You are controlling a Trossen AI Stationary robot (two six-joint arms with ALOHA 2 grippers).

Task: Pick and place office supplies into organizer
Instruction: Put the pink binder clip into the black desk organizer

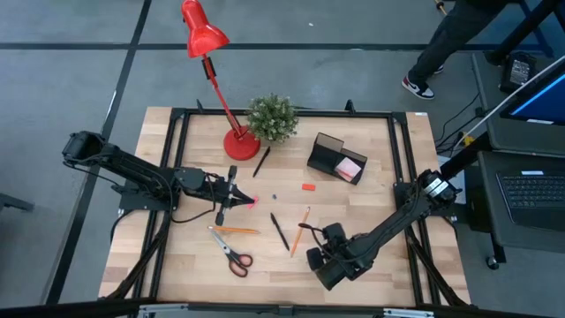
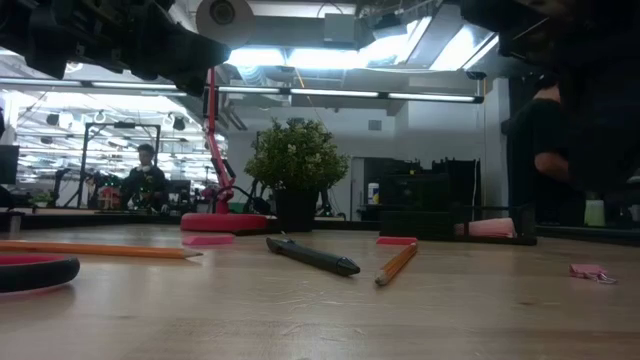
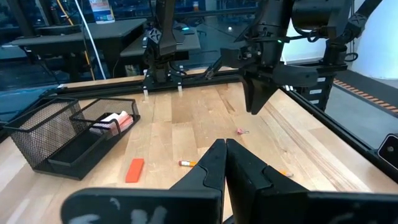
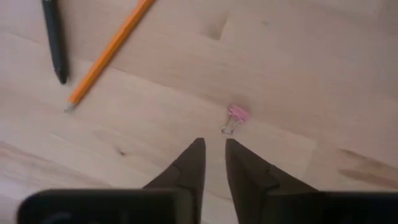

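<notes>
The tabletop [image 4: 298, 56] is seen to be made of pale wood planks with a smooth, faintly satin finish in which grain and small knots are shown. The organizer [image 3: 62, 134] is formed of black wire mesh, matt in look, and the pencil [image 4: 109, 50] is coated in smooth orange paint with a bare wood tip. The binder clip [image 4: 235, 117] is finished in pink with thin bright metal handles, while the fingers [image 4: 245, 174] of the right tool [image 4: 213, 144] are seen as matt black plastic.
</notes>
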